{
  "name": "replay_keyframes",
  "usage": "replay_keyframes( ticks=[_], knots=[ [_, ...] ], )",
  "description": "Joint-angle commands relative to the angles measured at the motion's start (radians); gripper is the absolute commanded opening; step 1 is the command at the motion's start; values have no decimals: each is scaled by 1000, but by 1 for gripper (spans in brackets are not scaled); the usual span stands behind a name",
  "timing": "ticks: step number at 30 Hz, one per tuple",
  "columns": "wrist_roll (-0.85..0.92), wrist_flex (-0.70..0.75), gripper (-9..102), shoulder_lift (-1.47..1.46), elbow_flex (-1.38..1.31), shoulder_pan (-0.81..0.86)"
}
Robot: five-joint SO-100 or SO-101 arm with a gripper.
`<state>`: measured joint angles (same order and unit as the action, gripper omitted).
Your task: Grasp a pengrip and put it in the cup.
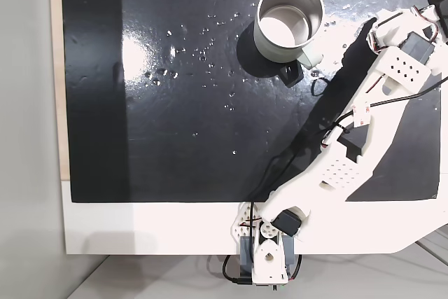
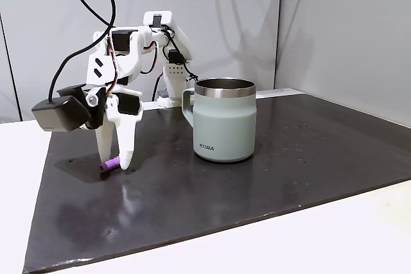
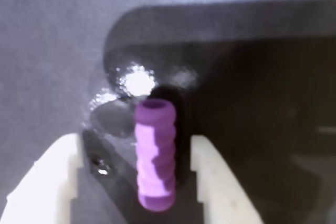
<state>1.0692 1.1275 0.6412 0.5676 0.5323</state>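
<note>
The lilac ribbed pengrip (image 3: 155, 156) lies flat on the black mat between my two white fingers (image 3: 52, 182), with a narrow gap on each side. In a fixed view my gripper (image 2: 115, 162) points down at a slant, its tips on the mat around the pengrip (image 2: 110, 165). It is open and not squeezing the tube. The pale grey-green steel cup (image 2: 225, 120) stands upright to the right of the gripper in that view, handle towards it. From above, the cup (image 1: 288, 22) shows an empty shiny inside.
The black mat (image 1: 175, 138) carries scattered water droplets (image 1: 175, 54) near the cup. My white arm (image 1: 364, 124) stretches from its base (image 1: 269, 257) at the table's front edge to the upper right. A black camera module (image 2: 61, 113) hangs beside the gripper.
</note>
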Motion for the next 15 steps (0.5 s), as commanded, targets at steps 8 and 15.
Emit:
replay_keyframes(
  ticks=[8, 15],
  knots=[
    [12, -34, 8, -18, -3, 20],
    [25, -37, 1, -18, 2, 18]
  ],
)
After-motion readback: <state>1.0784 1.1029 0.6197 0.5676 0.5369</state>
